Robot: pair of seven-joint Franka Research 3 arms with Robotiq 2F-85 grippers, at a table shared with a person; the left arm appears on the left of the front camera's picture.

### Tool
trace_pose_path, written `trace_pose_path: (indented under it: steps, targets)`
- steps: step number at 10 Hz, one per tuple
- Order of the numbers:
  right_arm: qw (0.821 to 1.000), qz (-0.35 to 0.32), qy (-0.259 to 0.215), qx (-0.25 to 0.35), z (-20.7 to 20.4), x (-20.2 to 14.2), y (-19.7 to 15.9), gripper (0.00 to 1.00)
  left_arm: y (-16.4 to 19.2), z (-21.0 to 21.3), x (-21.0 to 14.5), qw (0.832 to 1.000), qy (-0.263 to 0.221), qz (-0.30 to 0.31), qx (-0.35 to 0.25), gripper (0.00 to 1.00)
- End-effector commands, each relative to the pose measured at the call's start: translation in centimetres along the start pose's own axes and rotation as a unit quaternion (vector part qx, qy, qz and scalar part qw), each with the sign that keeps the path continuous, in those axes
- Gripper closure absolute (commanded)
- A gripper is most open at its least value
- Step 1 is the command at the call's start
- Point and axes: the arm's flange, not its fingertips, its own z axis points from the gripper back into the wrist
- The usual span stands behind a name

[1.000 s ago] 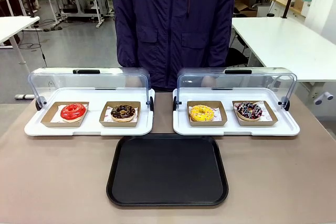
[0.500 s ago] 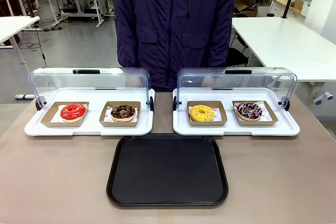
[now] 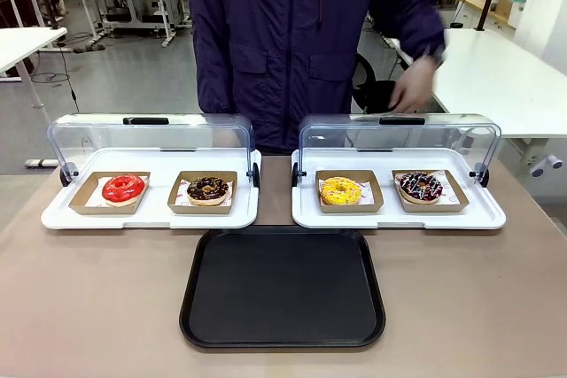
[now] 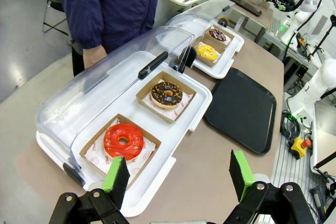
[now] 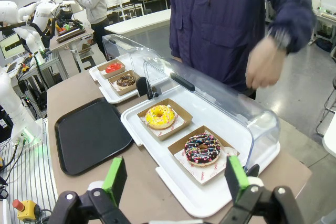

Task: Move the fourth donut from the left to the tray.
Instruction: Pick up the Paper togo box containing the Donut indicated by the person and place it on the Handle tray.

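The person's hand (image 3: 409, 88) has lifted over the clear domed lid (image 3: 399, 135), twelve o'clock of the drizzle-streaked chocolate ring donut (image 3: 421, 186); left pincer (image 4: 178, 171) and right pincer (image 5: 175, 178) stand apart.

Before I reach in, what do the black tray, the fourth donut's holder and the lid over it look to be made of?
Black tray: probably moulded plastic, matte, with rounded corners and a raised rim.
Holder: brown cardboard, dull, with flat folded walls.
Domed lid: clear rigid plastic, perhaps acrylic; glossy and see-through, with highlights along its curve.
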Motion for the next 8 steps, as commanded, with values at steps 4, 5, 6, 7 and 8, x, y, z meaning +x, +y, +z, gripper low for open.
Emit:
trace_pose_path:
  steps: [4,5,6,7,8]
  targets:
    - [1.0,0.014,-0.01,-0.001,-0.03,0.3,-0.45,0.0,-0.04,0.06,-0.01,1.0,-0.005,-0.001,-0.003,0.0]
    - [1.0,0.014,-0.01,-0.001,-0.03,0.3,-0.45,0.0,-0.04,0.06,-0.01,1.0,-0.005,-0.001,-0.003,0.0]
    - [1.0,0.014,-0.01,-0.001,-0.03,0.3,-0.45,0.0,-0.04,0.06,-0.01,1.0,-0.005,-0.001,-0.003,0.0]
    - [1.0,0.014,-0.01,-0.001,-0.03,0.3,-0.45,0.0,-0.04,0.06,-0.01,1.0,-0.005,-0.001,-0.003,0.0]
    - [1.0,0.014,-0.01,-0.001,-0.03,0.3,-0.45,0.0,-0.04,0.06,-0.01,1.0,-0.005,-0.001,-0.003,0.0]
